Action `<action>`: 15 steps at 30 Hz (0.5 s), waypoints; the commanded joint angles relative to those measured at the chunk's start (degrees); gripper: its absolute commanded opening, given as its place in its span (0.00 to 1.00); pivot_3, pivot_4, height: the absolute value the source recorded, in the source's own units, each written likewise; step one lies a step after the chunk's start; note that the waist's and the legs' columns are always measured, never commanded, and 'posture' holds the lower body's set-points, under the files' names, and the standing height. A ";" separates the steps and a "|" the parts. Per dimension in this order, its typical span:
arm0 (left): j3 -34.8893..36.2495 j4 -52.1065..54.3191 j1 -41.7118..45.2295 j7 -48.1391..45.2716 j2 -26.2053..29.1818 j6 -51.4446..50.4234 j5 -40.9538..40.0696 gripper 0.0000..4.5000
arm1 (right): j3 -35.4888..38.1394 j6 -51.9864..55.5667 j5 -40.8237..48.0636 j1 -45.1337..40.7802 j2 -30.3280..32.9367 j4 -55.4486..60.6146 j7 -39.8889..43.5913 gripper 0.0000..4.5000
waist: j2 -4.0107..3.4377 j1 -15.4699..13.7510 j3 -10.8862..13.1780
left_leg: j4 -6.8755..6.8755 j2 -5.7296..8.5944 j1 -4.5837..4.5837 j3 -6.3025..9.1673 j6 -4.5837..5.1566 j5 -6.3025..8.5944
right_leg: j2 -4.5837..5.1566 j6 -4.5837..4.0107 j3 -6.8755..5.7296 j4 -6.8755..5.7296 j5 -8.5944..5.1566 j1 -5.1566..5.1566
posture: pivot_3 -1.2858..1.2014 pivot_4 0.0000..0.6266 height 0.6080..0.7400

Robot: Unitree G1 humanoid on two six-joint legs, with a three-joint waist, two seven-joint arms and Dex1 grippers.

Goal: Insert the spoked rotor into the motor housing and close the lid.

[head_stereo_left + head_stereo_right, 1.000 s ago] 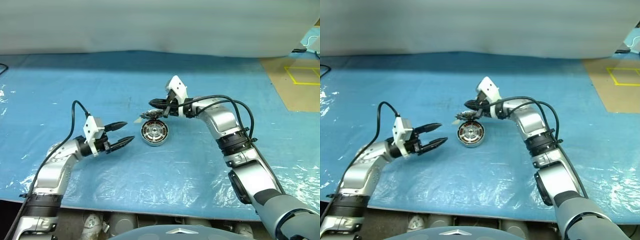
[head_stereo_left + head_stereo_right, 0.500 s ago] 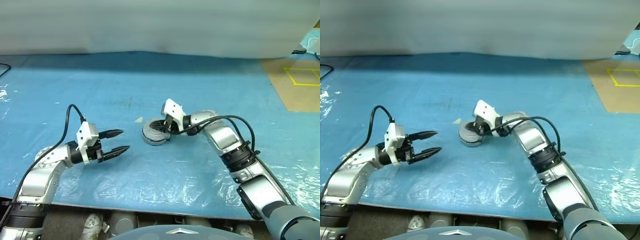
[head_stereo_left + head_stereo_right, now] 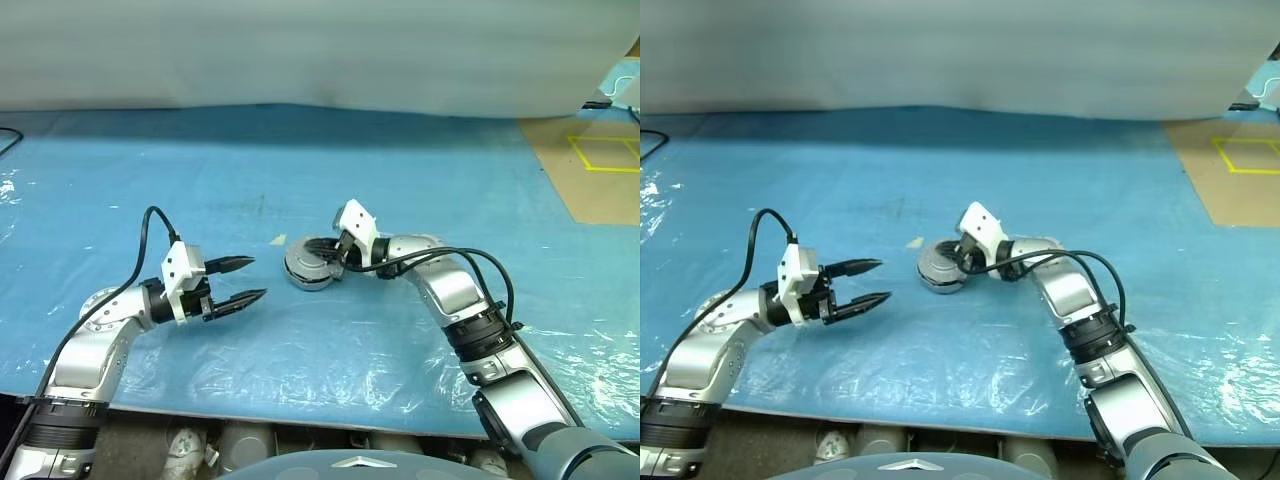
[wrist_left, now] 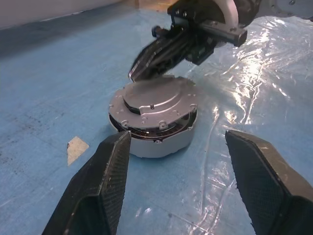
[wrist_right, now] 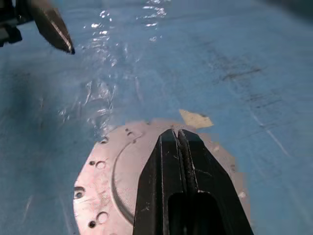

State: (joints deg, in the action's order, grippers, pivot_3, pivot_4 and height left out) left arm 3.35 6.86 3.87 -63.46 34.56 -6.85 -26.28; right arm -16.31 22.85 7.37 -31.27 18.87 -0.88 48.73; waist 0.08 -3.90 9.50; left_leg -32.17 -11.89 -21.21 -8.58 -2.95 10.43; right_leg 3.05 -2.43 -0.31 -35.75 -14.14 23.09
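Observation:
The motor housing (image 3: 312, 278) stands on the blue sheet at mid-table. The lid (image 4: 154, 98) lies on top of it, plain grey face up, sitting slightly askew with a dark gap at the near rim. My right gripper (image 5: 174, 131) is shut, its fingers lying low across the lid's top with nothing between them. My left gripper (image 3: 255, 278) hovers open a short way left of the housing, pointing at it and holding nothing. The spoked rotor is hidden.
A small pale scrap (image 3: 277, 239) lies on the blue plastic sheet (image 3: 330, 350) just left of the housing. Bare brown floor with yellow tape (image 3: 600, 160) lies at the far right. A pale wall runs along the back.
A second ago my right gripper held the lid above the open housing, whose windings showed. It has come down, and the lid now covers the housing. The left gripper stays open.

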 commanded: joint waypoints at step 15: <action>-0.58 0.23 0.63 -0.03 -0.37 1.30 0.20 0.73 | -1.98 -1.90 -0.06 -0.40 2.12 -1.66 3.68 0.91 | 0.00 0.05 0.00 | 0.00 0.00 0.01 0.00 0.00 0.00 | 0.01 -0.01 0.01 0.01 -0.01 0.00 | 0.52 0.24 1.00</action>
State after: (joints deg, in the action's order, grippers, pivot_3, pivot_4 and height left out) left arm 2.55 6.57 4.14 -63.46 34.28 -6.70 -26.11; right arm -17.74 23.51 8.59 -30.77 20.91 -1.91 52.58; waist 0.08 -3.85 9.51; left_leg -32.17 -11.88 -21.20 -8.58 -2.95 10.44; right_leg 3.06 -2.44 -0.29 -35.73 -14.14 23.09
